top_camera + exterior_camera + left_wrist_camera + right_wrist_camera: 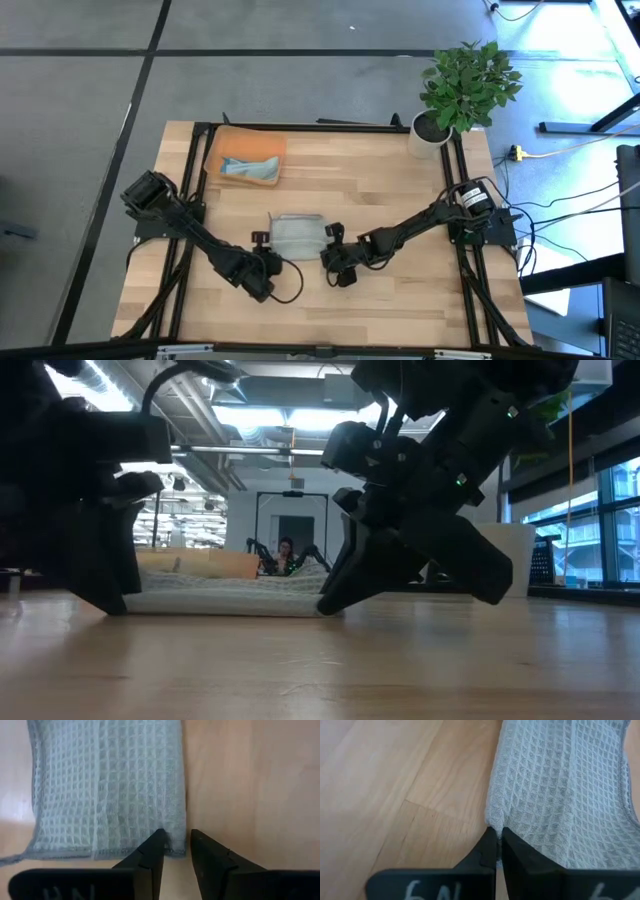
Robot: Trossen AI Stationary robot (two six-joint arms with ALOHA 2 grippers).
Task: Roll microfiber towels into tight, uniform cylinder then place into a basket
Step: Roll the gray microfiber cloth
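A pale grey-green towel (296,235) lies flat on the wooden table at mid-table. My left gripper (270,262) is at its near left corner. In the left wrist view this gripper (176,842) is open by a narrow gap, with one fingertip over the cloth and the other over bare wood. My right gripper (333,256) is at the near right corner, shut on the cloth (496,832). The orange basket (228,140) stands at the far left with a teal-blue towel (250,168) lying in it. My left gripper stands over the towel's near left corner (177,851); whether its fingers touch the cloth I cannot tell. My right gripper pinches the towel's near right corner (491,822) between its two fingers, slanting down from the table's right side. The cloth puckers slightly at the fingertips. The rest of the towel lies flat on the table.
A white pot with a green plant (430,135) stands at the far right corner. Black frame rails (462,210) run along the table's sides. Bare wood lies near the front edge and between towel and basket. A person (285,550) shows far behind the table.
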